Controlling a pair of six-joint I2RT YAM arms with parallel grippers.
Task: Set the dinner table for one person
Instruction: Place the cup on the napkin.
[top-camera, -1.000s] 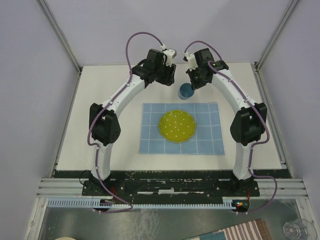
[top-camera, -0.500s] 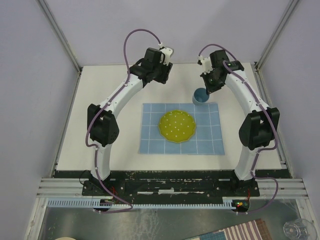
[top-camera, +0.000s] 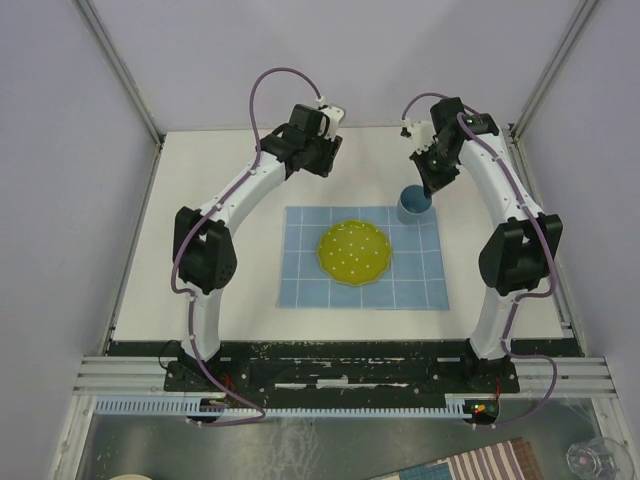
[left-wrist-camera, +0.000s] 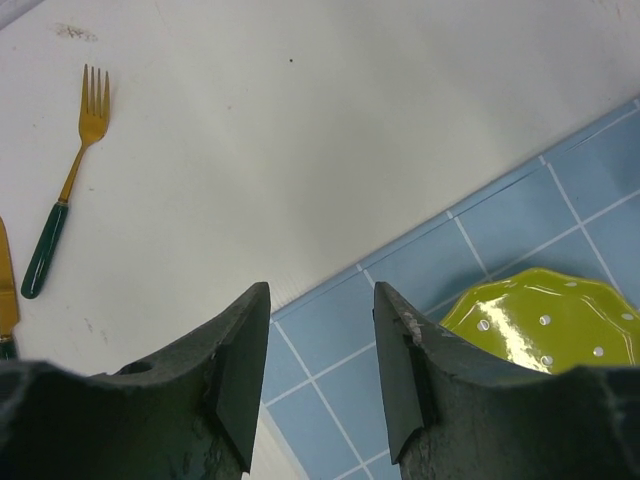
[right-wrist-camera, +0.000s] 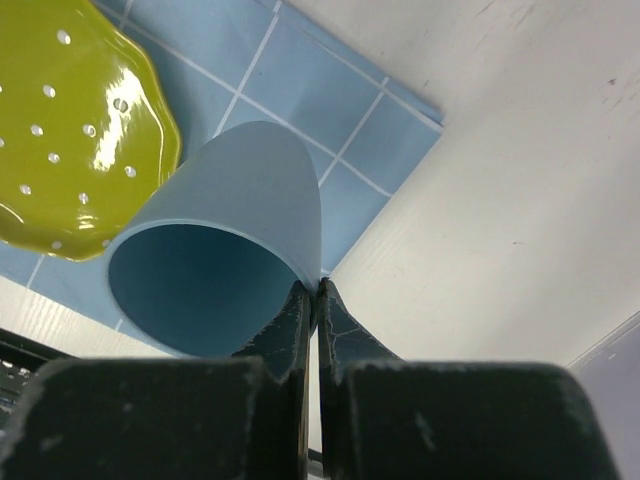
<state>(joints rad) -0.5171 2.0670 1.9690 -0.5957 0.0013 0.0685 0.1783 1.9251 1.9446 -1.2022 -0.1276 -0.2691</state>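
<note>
Directly beneath left end effector (left-wrist-camera: 320, 296), table (left-wrist-camera: 300, 130)

The surface (top-camera: 200, 200) is plain white. The cloth (top-camera: 310, 285) is light blue with a white grid. The plate (top-camera: 354, 250) is yellow-green with small white dots. The cup (right-wrist-camera: 230, 230) is blue, darker inside. The fork (left-wrist-camera: 66, 190) has gold tines and a dark green handle. The left gripper (left-wrist-camera: 320, 300) and the right gripper (right-wrist-camera: 315, 295) are black.

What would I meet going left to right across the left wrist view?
Gold utensil cut off at the edge → gold fork with green handle → left gripper → yellow-green dotted plate.
</note>
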